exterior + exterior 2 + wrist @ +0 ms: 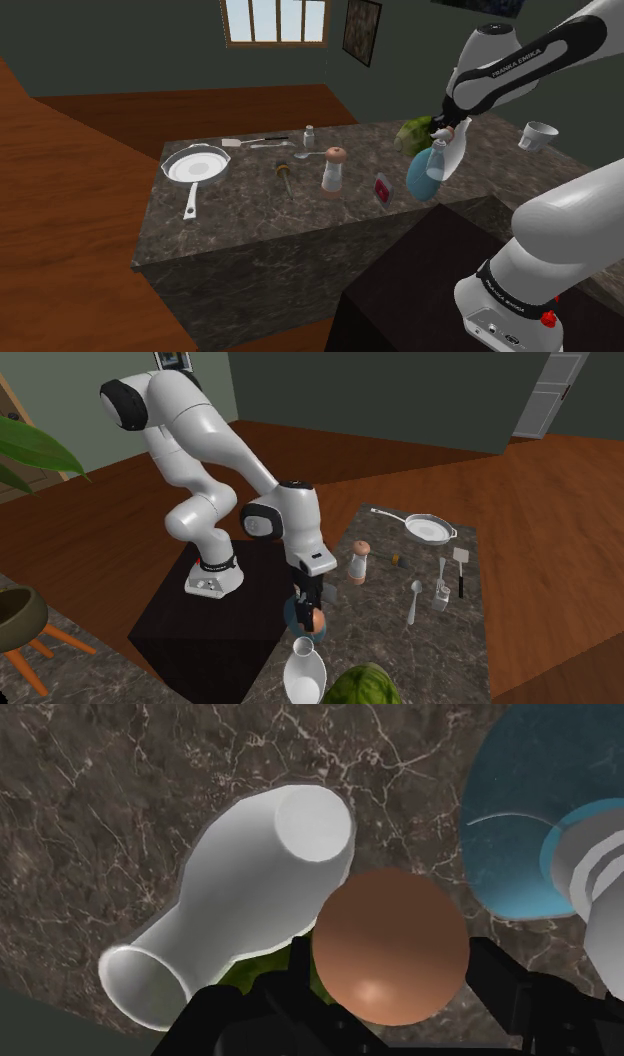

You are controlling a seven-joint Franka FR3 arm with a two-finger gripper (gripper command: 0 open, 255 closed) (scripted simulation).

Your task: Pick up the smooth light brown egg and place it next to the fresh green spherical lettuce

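Dim, flat renders; bright window (276,20), small sheen on egg (390,947).

smooth egg (390,947) with a bit of shine, dark white-veined marble-ish counter (120,794), matt white vase (235,889), shiny wood floor (60,220)

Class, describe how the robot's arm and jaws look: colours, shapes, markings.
The arm is glossy white, with rounded tubular links and dark joint bands, one lettered FRANKA EMIKA. The jaws are all black. A red button marks the base.
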